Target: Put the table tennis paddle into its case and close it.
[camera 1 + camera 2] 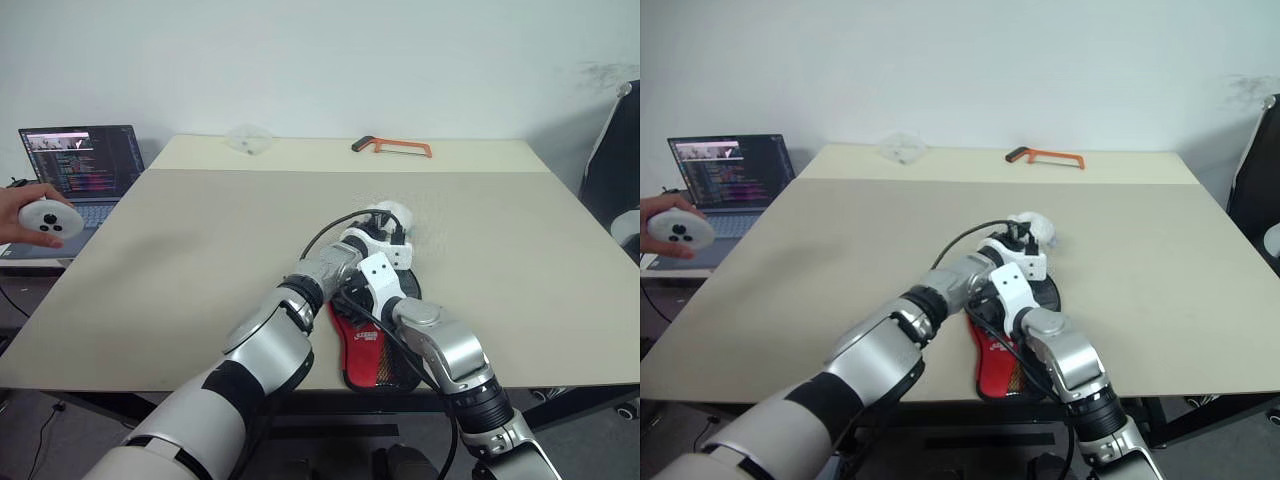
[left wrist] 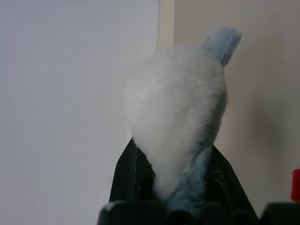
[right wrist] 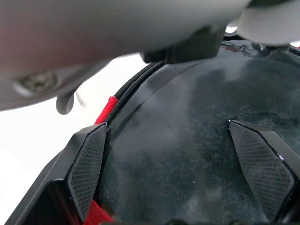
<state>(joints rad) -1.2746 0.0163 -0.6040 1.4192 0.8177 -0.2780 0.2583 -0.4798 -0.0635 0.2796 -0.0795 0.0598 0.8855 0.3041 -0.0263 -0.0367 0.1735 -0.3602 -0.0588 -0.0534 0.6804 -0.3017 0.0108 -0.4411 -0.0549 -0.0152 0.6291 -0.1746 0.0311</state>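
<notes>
The case (image 1: 372, 345) lies flat near the table's (image 1: 180, 260) front edge, its long side running away from the robot. The left gripper (image 2: 180, 187) pinches the fluffy ball pouch (image 2: 176, 117). The right gripper (image 3: 180, 168) is wide open over the dark face of the case. Both arms hide most of the case.

Case (image 1: 365, 345) near table's (image 1: 200, 250) front edge, hacksaw (image 1: 392, 147) far behind
</notes>
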